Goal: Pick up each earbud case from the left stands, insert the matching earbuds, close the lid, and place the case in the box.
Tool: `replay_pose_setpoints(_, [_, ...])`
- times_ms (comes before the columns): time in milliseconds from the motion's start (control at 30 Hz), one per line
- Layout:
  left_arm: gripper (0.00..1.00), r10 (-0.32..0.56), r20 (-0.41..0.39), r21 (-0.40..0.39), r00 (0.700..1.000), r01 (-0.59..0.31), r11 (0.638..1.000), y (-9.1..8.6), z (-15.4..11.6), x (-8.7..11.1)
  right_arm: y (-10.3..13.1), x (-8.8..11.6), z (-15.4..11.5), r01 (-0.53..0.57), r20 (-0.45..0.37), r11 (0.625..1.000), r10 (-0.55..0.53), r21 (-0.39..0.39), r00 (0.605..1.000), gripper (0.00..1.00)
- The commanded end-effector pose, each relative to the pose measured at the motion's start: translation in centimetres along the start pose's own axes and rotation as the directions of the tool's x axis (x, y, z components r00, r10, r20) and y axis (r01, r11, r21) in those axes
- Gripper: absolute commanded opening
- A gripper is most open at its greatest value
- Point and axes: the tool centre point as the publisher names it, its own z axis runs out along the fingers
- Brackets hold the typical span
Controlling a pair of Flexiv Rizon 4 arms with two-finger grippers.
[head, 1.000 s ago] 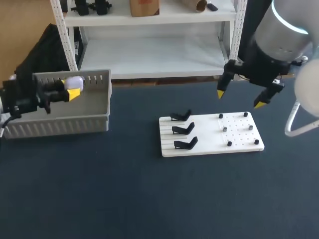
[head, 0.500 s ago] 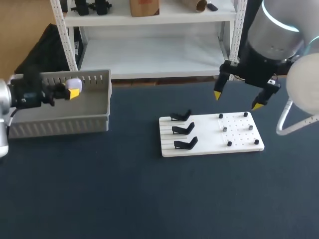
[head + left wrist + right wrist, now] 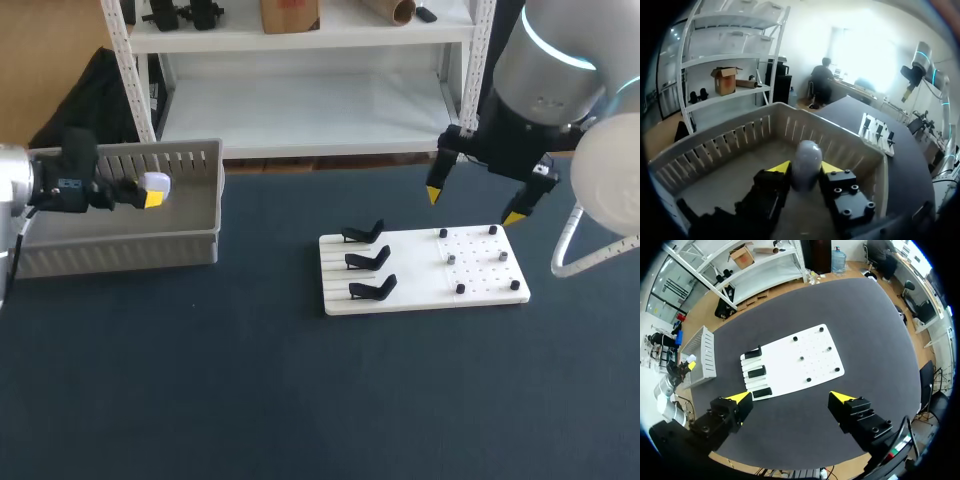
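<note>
A pale lavender earbud case (image 3: pixel 155 181) hangs above the inside of the grey slatted box (image 3: pixel 120 245) at the table's back left. My left gripper (image 3: pixel 150 190) is shut on it. In the left wrist view the case (image 3: pixel 806 157) stands upright between the yellow tips of that gripper (image 3: pixel 804 167), touching both, over the box floor (image 3: pixel 735 170). My right gripper (image 3: pixel 474 205) hovers open and empty above the back edge of the white board (image 3: pixel 410 262). From the right wrist view the board (image 3: pixel 795 360) lies far below that gripper (image 3: pixel 790 397).
Three black stands (image 3: pixel 370 260) sit empty in a row on the board's left half. Small black pegs (image 3: pixel 460 288) dot its right half. The box walls (image 3: pixel 790 125) rise around the held case.
My left arm has come down while the case shifted slightly right over the box. My right gripper has edged a little left and to the front, still open.
</note>
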Motion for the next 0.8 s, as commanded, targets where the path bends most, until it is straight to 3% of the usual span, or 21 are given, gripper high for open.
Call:
replay_pose_setpoints(33, [1.00,0.012,-0.008,0.007,1.000,-0.011,1.000,-0.4,-0.3,-0.6,0.1,0.0,0.0,0.002,0.005,1.000,-0.002,-0.007,1.000,1.00])
replay_pose_setpoints(233, [1.00,0.060,0.009,0.013,0.998,-0.061,0.998,-2.0,-1.4,-2.3,0.2,-0.2,-0.3,-0.041,0.003,0.992,0.042,-0.120,0.999,1.00])
replay_pose_setpoints(433, [1.00,0.087,0.015,0.055,0.996,-0.088,0.995,-5.3,-2.4,-3.0,-0.8,-0.4,-0.7,-0.054,0.000,0.973,0.056,-0.226,0.998,1.00])
replay_pose_setpoints(567, [1.00,0.121,0.046,0.060,0.992,-0.124,0.990,-7.8,-3.1,-3.3,-1.4,-0.3,-0.6,-0.017,0.009,0.968,0.020,-0.251,1.000,1.00])
replay_pose_setpoints(700, [1.00,0.111,0.066,0.062,0.992,-0.115,0.991,-10.4,-3.2,-3.9,-1.8,-0.6,-0.5,-0.050,0.025,0.968,0.058,-0.246,0.998,1.00])
replay_pose_setpoints(800, [1.00,0.111,0.066,0.062,0.992,-0.115,0.991,-10.4,-3.2,-3.9,-1.8,-0.6,-0.5,-0.050,0.025,0.968,0.058,-0.246,0.998,1.00])
